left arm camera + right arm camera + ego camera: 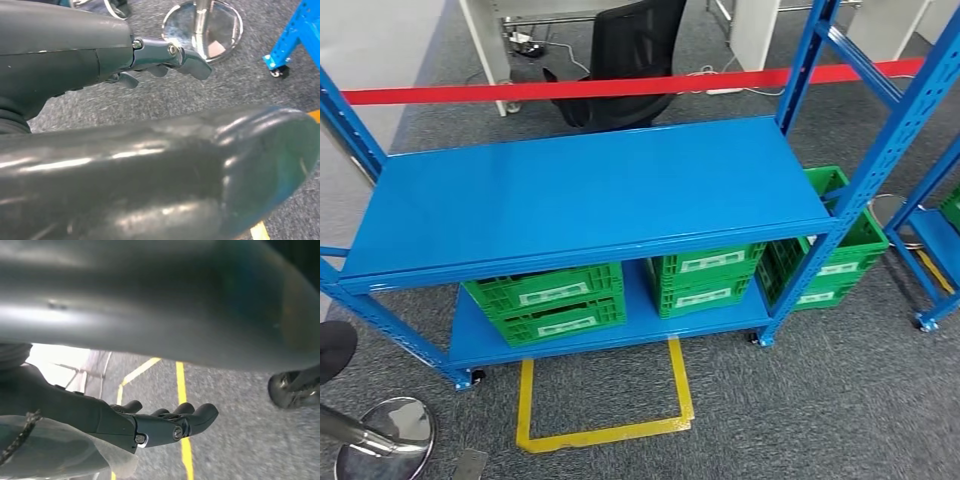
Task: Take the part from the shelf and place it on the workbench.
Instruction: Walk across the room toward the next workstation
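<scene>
**Blue shelf ahead, both hands hanging over the carpet**

Grey carpet (pixel 848 400) covers the floor in the head view, with a yellow taped outline (pixel 603 400) marked on it just before a blue metal shelf (pixel 584 195). The upper board of the shelf is bare. On the lower board stand green crates (pixel 546 305) in two stacks, and a third stack sits at the right end. Which item is the part to be taken, I cannot tell. Behind the shelf runs a red tape (pixel 622 87), with a black office chair (pixel 629 60) beyond it.

Left wrist view: the left hand (pixel 166 57) hangs above the carpet, fingers stretched out and holding nothing, near a round chrome stand base (pixel 203 27).

Right wrist view: the right hand (pixel 166 422) is likewise extended and empty, over yellow floor lines (pixel 183 390).
</scene>
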`<action>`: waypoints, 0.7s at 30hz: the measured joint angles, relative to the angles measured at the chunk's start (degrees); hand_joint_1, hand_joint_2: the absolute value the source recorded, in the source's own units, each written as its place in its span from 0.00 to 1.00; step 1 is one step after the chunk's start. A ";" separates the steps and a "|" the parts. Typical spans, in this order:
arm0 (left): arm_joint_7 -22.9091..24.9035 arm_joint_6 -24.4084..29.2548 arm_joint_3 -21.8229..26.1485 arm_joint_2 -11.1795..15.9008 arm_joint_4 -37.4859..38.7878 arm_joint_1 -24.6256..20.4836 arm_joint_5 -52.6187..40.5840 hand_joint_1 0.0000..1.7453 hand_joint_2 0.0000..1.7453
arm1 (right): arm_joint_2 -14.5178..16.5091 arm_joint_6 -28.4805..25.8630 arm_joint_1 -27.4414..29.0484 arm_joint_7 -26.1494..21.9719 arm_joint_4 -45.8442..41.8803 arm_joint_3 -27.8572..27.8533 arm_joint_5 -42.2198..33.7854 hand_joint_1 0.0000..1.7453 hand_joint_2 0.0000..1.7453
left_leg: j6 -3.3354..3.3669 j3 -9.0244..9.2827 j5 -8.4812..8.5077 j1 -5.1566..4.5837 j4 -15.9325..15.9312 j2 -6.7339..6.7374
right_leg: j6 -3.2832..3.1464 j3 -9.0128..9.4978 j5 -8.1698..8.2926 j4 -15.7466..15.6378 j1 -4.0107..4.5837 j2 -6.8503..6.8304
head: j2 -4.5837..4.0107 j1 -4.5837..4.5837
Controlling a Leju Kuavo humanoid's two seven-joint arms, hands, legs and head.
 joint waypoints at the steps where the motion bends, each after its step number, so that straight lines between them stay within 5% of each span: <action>1: 0.07 0.04 0.03 0.02 0.00 -0.02 -0.09 0.00 0.00 | 0.00 0.01 -0.05 -0.19 0.01 0.00 0.01 0.00 0.00 | -0.41 -0.26 0.05 0.02 0.12 -0.57 | -0.22 0.62 0.02 -1.15 -0.02 0.70 | 0.00 -0.01; 3: 0.12 0.12 0.13 0.08 0.00 0.09 -0.24 0.00 0.00 | 0.01 -0.02 -0.16 -0.54 0.01 0.00 0.03 0.00 0.00 | -1.10 -0.72 0.28 0.18 0.18 -1.63 | -0.95 0.90 0.03 -1.25 0.09 -0.06 | 0.00 -0.03; 5: 0.13 0.17 0.23 0.12 0.00 0.20 -0.30 0.00 0.00 | 0.01 -0.05 -0.20 -0.54 -0.01 0.00 0.04 0.00 0.00 | -1.68 -1.42 -0.61 0.18 1.51 -0.01 | -1.68 0.99 0.20 -1.44 0.05 -1.42 | 0.00 -0.27; 7: 0.14 0.21 0.26 0.10 0.00 -0.01 -0.38 0.00 0.00 | 0.01 -0.04 -0.07 -0.54 -0.02 0.00 0.05 0.00 0.00 | -2.14 -4.00 -3.80 0.10 7.11 3.28 | -2.26 1.07 0.13 -1.56 0.15 -3.14 | 0.00 -0.66; 9: 0.15 0.25 0.26 0.07 0.00 -0.17 -0.46 0.00 0.00 | 0.01 -0.04 0.07 -0.54 -0.02 0.00 0.05 0.00 0.00 | -2.37 -7.65 -7.02 0.16 14.93 4.58 | -2.60 1.09 -0.12 -1.55 0.36 -5.01 | 0.00 -0.81; 10: 0.15 0.29 0.26 0.07 0.00 -0.11 -0.49 0.00 0.00 | 0.01 -0.05 0.09 -0.54 -0.03 0.00 0.06 0.00 0.00 | -2.36 -8.58 -7.32 0.17 17.04 4.71 | -2.69 1.16 -0.25 -1.55 0.44 -5.87 | 0.00 -0.81; 12: 0.15 0.42 0.27 0.09 0.00 0.09 -0.60 0.00 0.00 | 0.01 -0.08 0.06 -0.54 -0.03 0.00 0.08 0.00 0.00 | -1.98 -7.14 -4.61 0.09 14.38 5.06 | -2.70 1.54 -0.55 -1.55 0.63 -7.39 | 0.00 -0.82; 14: 0.15 0.53 0.29 0.15 0.00 0.08 -0.76 0.00 0.00 | 0.02 -0.08 -0.01 -0.54 -0.02 0.00 0.09 0.00 0.00 | -1.00 -3.12 -0.98 -0.44 6.50 7.35 | -2.50 2.00 -1.00 -1.55 0.93 -8.76 | 0.00 -0.81; 16: 0.11 0.58 0.31 0.20 0.00 -0.17 -0.92 0.00 0.00 | 0.03 -0.08 -0.06 -0.56 -0.02 0.00 0.10 0.00 0.00 | -0.16 -0.78 -0.23 -1.06 1.66 9.50 | -2.00 2.19 -1.54 -1.53 1.24 -10.10 | 0.00 -0.76; 18: 0.08 0.67 0.33 0.22 0.00 -0.11 -0.98 0.00 0.00 | 0.03 -0.10 -0.34 -0.51 -0.02 0.00 0.11 0.00 0.00 | 0.24 -0.56 -0.71 -1.25 0.79 8.96 | -1.43 2.72 -1.84 -1.76 1.34 -11.49 | 0.00 -0.74; 19: 0.08 0.71 0.35 0.17 0.01 0.09 -1.01 0.00 0.00 | 0.03 -0.13 -0.54 -0.41 -0.02 -0.01 0.13 0.00 0.00 | 0.40 -0.37 -0.56 -1.11 0.43 8.29 | -1.16 3.01 -2.04 -1.77 1.30 -11.52 | 0.00 -0.69; 21: 0.07 0.81 0.38 0.14 0.02 0.21 -1.05 0.00 0.00 | 0.03 -0.18 -0.77 -0.29 -0.02 -0.01 0.14 0.00 0.00 | 0.84 0.25 -0.13 -0.63 -0.40 7.07 | -0.61 2.30 -3.51 0.48 1.15 -8.60 | -0.01 -0.40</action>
